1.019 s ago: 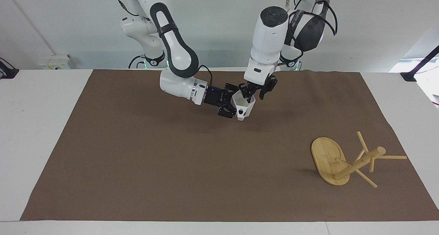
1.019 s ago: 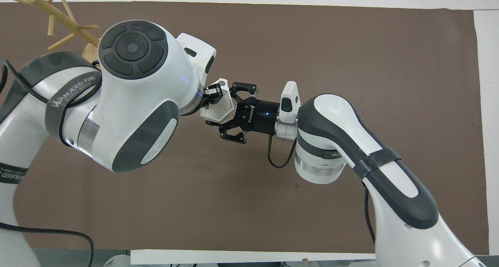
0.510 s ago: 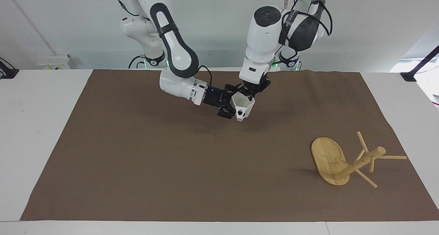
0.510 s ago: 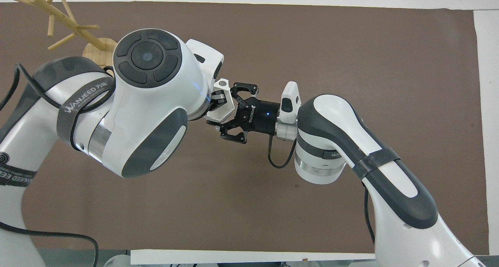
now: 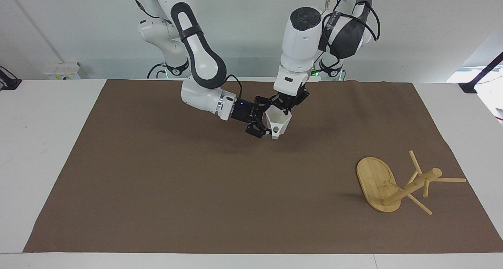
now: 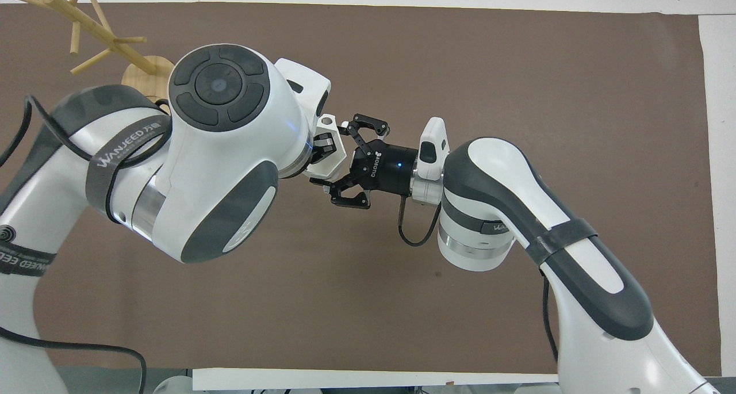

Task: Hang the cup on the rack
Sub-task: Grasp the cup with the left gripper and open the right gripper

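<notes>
The left arm's band reads WANJEED; the right claw (image 6: 345, 172) body reads ROBOTIQ. Above the table's (image 5: 59, 104) brown mat (image 5: 177, 190), the left claw (image 5: 283, 106) is clamped on the cup (image 5: 277, 124) rim. The right claw, fingers spread, has drawn slightly back from the cup. Farther off, toward the left arm's end, lies the rack (image 5: 397, 184), tipped on its side.

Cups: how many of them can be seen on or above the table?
1. The cup is in the air over the brown mat, its rim held by the left gripper; the open right gripper is beside it. The rack holds none.
</notes>
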Controlling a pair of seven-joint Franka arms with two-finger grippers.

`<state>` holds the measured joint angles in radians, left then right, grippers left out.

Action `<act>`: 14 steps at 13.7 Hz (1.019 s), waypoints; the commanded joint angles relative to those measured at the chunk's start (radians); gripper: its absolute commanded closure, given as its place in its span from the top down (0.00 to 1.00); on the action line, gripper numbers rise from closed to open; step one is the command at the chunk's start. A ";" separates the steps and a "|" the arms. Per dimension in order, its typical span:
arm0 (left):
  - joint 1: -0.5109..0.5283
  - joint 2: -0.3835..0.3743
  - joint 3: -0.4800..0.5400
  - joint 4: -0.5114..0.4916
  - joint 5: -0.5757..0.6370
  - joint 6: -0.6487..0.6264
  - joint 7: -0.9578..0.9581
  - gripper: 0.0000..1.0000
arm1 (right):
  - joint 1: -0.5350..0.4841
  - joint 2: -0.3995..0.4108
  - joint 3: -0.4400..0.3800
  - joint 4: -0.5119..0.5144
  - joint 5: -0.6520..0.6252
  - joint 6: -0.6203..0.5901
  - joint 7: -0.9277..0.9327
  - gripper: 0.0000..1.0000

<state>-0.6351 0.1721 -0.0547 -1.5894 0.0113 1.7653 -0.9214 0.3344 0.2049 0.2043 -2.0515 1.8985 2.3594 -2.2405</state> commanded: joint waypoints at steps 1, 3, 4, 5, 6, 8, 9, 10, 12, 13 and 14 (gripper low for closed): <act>-0.009 -0.020 0.010 -0.030 0.006 0.010 -0.017 0.00 | -0.035 -0.022 0.006 -0.022 0.004 0.008 -0.011 0.99; -0.006 -0.019 0.012 -0.030 0.006 0.011 -0.025 0.00 | -0.102 -0.030 0.004 -0.047 -0.051 -0.043 -0.013 0.99; -0.002 -0.017 0.012 -0.030 0.010 0.013 -0.040 0.00 | -0.164 -0.038 0.004 -0.056 -0.132 -0.108 -0.011 0.99; 0.003 -0.017 0.013 -0.030 0.016 0.013 -0.053 0.00 | -0.236 -0.042 0.004 -0.058 -0.233 -0.180 -0.010 0.99; 0.008 -0.017 0.019 -0.030 0.018 0.016 -0.062 0.00 | -0.320 -0.044 0.004 -0.056 -0.340 -0.263 -0.008 0.99; 0.040 -0.020 0.019 -0.049 0.022 0.061 -0.066 0.00 | -0.466 -0.044 0.003 -0.041 -0.537 -0.394 0.010 0.99; 0.043 -0.032 0.022 -0.094 0.022 0.132 -0.067 0.00 | -0.529 -0.041 0.003 -0.023 -0.635 -0.449 0.034 0.99; 0.064 -0.061 0.022 -0.145 0.028 0.202 -0.067 0.00 | -0.581 -0.036 0.003 -0.001 -0.738 -0.498 0.057 0.99; 0.104 -0.133 0.021 -0.277 0.038 0.366 -0.067 0.00 | -0.673 -0.024 0.003 0.059 -0.942 -0.586 0.146 0.99; 0.132 -0.175 0.021 -0.361 0.038 0.464 -0.062 0.00 | -0.710 -0.016 0.004 0.080 -1.011 -0.607 0.221 0.99; 0.150 -0.216 0.019 -0.438 0.038 0.550 -0.051 0.00 | -0.731 -0.019 0.003 0.097 -1.041 -0.609 0.301 0.99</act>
<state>-0.5183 0.0940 -0.0299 -1.8215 0.0283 2.1611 -0.9714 -0.3605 0.1827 0.1895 -2.0004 0.9441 1.7678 -2.0730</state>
